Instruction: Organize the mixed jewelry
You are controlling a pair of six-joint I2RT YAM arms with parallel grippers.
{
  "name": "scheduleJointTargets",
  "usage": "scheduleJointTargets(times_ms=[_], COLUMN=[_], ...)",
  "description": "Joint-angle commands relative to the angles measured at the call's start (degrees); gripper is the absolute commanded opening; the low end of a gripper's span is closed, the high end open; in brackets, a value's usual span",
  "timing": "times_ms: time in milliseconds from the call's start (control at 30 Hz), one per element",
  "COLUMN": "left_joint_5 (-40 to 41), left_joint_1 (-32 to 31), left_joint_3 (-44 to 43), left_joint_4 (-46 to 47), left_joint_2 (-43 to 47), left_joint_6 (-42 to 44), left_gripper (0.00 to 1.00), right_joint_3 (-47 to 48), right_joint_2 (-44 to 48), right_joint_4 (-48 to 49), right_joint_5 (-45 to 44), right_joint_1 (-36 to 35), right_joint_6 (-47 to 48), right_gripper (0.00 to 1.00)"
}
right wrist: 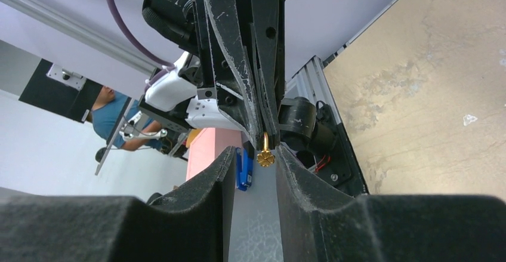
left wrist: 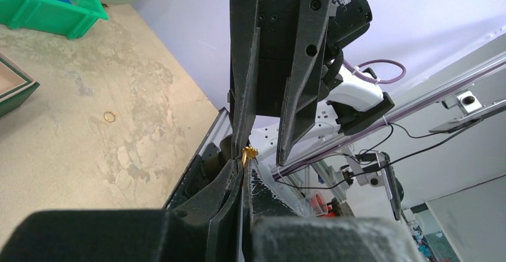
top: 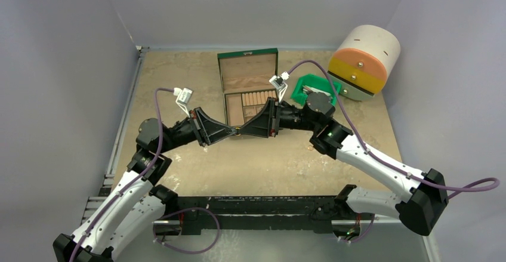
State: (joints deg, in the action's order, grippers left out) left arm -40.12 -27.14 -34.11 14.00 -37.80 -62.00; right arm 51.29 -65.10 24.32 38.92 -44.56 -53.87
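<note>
- My left jaws are pinched shut on a small gold flower-headed metal stud (right wrist: 265, 154), mid-frame in the top view.
- My right jaws stand parted on either side of it.

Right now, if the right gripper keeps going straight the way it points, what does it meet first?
The gold flower charm pinched by the left gripper, sitting between the fingers of the right gripper.

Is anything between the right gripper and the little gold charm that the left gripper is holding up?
Nothing visible. The gold charm hangs from the left gripper's shut tips, in the open gap between the right gripper's fingers.
</note>
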Motion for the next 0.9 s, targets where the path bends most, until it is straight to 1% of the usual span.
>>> scheduleJointTargets(times_ms=[0, 133, 600, 667, 767, 867], left_joint_5=[-0.43, -0.36, -0.33, -0.36, -0.34, -0.21], left_joint_1=[-0.29, -0.29, -0.29, -0.29, -0.29, -0.29], left_joint_3=[-0.03, 0.18, -0.06, 0.00, -0.09, -0.16], left_joint_4=[3.49, 3.51, 3.23, 3.27, 3.24, 3.06], left_joint_2=[0.49, 0.71, 0.89, 0.91, 0.80, 0.65], left_joint_6=[-0.41, -0.41, -0.32, -0.32, -0.40, -0.38], left_gripper=[0.00, 0.00, 0.00, 0.00, 0.00, 0.00], right_joint_3=[0.44, 0.39, 0.91, 0.88, 1.02, 1.32], right_joint_2=[1.31, 1.12, 0.92, 0.98, 1.24, 1.20], right_joint_4=[2.83, 2.75, 1.54, 1.12, 0.21, -0.36], right_joint_5=[0.39, 0.30, -1.60, -1.82, -2.49, -2.85], right_joint_1=[0.32, 0.29, 0.31, 0.33, 0.35, 0.35], right_joint_6=[-0.52, -0.49, 0.41, 0.66, 1.23, 1.63], right_gripper=[0.32, 0.30, 0.18, 0.14, 0.00, 0.00])
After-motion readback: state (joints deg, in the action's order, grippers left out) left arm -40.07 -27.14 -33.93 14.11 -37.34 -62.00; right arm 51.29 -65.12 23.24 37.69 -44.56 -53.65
